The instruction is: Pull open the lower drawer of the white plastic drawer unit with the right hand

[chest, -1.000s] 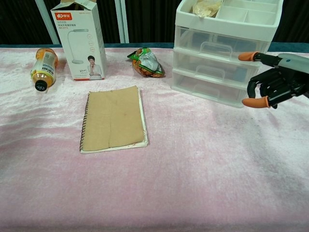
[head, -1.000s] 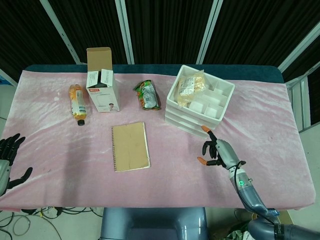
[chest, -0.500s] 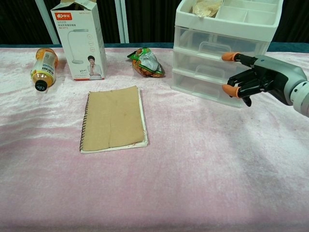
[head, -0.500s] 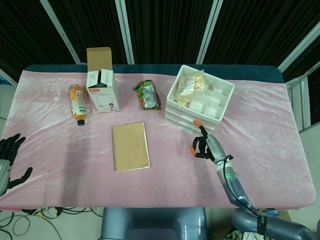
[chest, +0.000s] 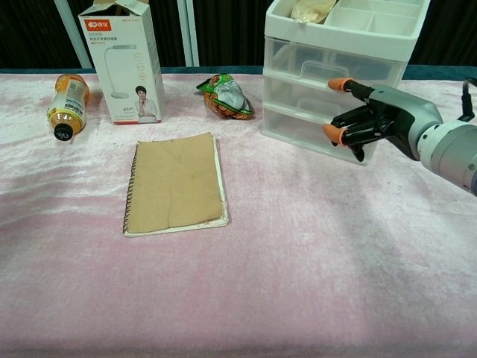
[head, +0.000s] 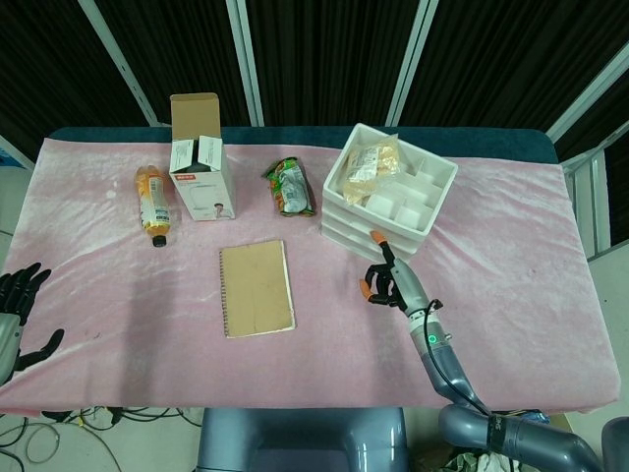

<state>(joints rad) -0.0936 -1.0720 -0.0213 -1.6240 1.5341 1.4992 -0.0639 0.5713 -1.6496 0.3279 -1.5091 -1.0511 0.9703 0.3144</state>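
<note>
Pink plush cloth (chest: pixel 313 261) covers the whole table, soft and faintly creased. At its far right stands the white plastic drawer unit (chest: pixel 313 74), boxy, with translucent drawer fronts stacked under an open tray top divided into compartments; a crinkly snack bag (head: pixel 366 164) lies in one of them. The right hand (chest: pixel 365 119), dark with orange fingertips, is up against the front of the unit at the level of the lower drawer (chest: pixel 298 128). Its fingers are curled toward the drawer face, but whether they have hooked the handle cannot be told from either view. The lower drawer sits flush with the one above, not pulled out.

Over at the near left edge the left hand (head: pixel 15 320) hangs off the table, fingers spread, holding nothing.

Elsewhere: a brown spiral-bound notebook (chest: pixel 176 183) lies flat mid-table, a tall white cardboard box (chest: pixel 124 63) stands upright with flaps open, an orange bottle (chest: pixel 65 101) lies on its side just beside it, and a green foil packet (chest: pixel 227 97) rests between the box and the unit.
</note>
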